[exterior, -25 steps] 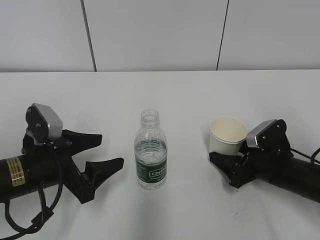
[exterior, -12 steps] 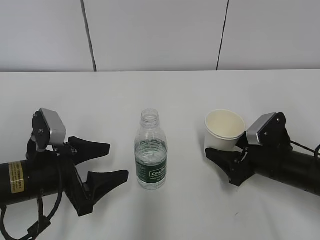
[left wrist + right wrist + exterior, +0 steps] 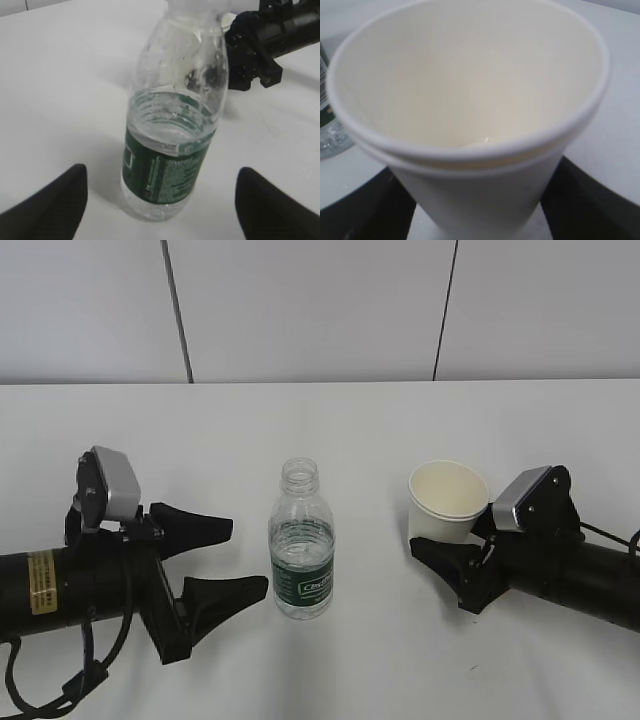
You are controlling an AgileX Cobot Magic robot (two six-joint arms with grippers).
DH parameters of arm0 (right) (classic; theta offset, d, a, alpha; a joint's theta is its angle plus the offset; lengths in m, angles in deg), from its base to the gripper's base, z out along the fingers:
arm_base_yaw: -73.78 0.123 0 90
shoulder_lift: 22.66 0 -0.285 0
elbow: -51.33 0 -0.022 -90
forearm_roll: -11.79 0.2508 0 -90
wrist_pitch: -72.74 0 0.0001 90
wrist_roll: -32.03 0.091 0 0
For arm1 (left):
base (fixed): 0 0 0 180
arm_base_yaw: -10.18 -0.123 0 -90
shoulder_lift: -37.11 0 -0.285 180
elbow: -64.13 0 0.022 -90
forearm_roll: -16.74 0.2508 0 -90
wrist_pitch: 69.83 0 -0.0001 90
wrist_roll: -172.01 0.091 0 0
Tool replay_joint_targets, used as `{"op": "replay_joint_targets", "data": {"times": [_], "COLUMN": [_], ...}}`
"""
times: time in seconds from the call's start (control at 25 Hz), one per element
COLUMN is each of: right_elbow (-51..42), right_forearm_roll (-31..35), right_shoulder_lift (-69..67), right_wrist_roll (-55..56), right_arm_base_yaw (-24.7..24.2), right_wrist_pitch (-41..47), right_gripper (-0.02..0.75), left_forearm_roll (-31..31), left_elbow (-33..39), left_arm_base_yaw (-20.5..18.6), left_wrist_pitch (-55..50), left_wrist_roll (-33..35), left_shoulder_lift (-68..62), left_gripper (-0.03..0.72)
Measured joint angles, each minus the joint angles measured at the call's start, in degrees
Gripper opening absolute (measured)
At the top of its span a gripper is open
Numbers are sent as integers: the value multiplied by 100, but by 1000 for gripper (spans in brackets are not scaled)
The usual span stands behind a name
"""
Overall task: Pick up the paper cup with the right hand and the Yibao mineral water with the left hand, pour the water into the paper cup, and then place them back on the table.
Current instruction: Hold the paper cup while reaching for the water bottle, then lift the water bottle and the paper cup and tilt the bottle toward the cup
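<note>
I see left end effector (image 3: 235, 560) spread beside bottle (image 3: 301, 545) | right end effector (image 3: 440, 555) pinching paper cup (image 3: 447, 502), tilted

The Yibao mineral water (image 3: 301, 545) is standing upright and uncapped near the middle of the table (image 3: 350, 420), partly filled. The left hand (image 3: 238, 560) is lying low at its left with both fingers spread, pointing at the bottle, tips just short of it and not touching. The right hand (image 3: 440, 555) is gripping the paper cup (image 3: 447, 502) at its lower part; the cup is tilting slightly, well apart from the bottle.
</note>
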Motion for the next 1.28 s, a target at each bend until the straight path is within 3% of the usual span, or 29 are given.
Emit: {"op": "replay_joint_targets", "data": {"times": [0.24,0.6,1.28], "right_elbow": [0,0,0], "right_forearm_roll": [0,0,-3], "right_shoulder_lift": [0,0,0], "right_wrist_roll": [0,3,13], "right_arm_base_yaw": [0,0,0], "right_wrist_pitch": [0,0,0], "right_gripper": [554,554,554], "left_forearm_roll": [219,76,-231], "left_elbow": [-226,-789,-1448], "left_arm_base_yaw": [60,707,926], "left_wrist_pitch": [0,0,-10], "left_wrist_roll": [-213,-308,-324], "left_shoulder_lift": [-54,-736,-1145], "left_gripper": [588,592,592]}}
